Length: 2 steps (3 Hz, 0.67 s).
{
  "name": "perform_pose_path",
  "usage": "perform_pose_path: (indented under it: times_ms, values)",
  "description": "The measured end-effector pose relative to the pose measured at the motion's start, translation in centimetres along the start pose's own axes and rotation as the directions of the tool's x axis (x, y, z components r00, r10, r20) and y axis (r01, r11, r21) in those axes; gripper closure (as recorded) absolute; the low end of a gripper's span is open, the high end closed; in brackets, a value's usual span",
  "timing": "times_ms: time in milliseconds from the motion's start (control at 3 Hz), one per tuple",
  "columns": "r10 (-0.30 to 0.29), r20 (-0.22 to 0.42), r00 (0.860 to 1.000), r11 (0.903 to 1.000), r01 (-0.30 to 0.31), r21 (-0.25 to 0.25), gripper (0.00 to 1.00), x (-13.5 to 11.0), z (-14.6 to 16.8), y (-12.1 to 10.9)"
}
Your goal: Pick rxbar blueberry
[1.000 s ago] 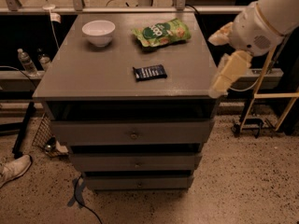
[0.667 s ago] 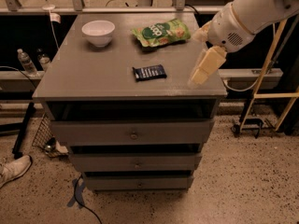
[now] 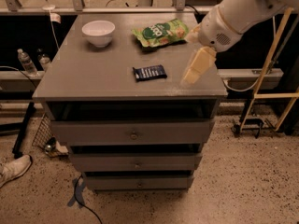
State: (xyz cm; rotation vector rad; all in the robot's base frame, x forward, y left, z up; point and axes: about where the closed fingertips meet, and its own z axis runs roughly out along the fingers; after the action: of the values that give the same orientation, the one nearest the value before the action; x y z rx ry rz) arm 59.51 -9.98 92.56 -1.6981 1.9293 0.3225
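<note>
The rxbar blueberry [image 3: 149, 72] is a small flat dark navy bar with pale lettering. It lies flat near the front middle of the grey cabinet top [image 3: 88, 78]. My gripper [image 3: 190, 56] hangs from the white arm coming in from the upper right. It hovers over the right part of the top, a short way right of the bar and not touching it. Its cream fingers [image 3: 196, 65] stand apart, open and empty.
A green crinkly snack bag [image 3: 161, 31] lies at the back right, close to my gripper. A white bowl [image 3: 98, 32] stands at the back left. Drawers [image 3: 133, 135] sit below the top. Water bottles [image 3: 26, 62] and a shoe [image 3: 14, 169] are at the left, and a wooden frame [image 3: 273, 64] at the right.
My arm has swung left from beyond the cabinet's right edge to over the right part of the top, closer to the bar. The bar, bag and bowl have not moved.
</note>
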Motion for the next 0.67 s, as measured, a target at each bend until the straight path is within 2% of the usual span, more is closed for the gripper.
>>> perform_pose_path:
  times_ms: [333, 667]
  values:
    - [-0.048, -0.047, 0.998, 0.9984, 0.046, -0.032, 0.00, -0.5, 2.8, -2.1]
    - [-0.091, -0.063, 0.994, 0.9941, 0.087, -0.066, 0.00, -1.1, 5.5, -4.3]
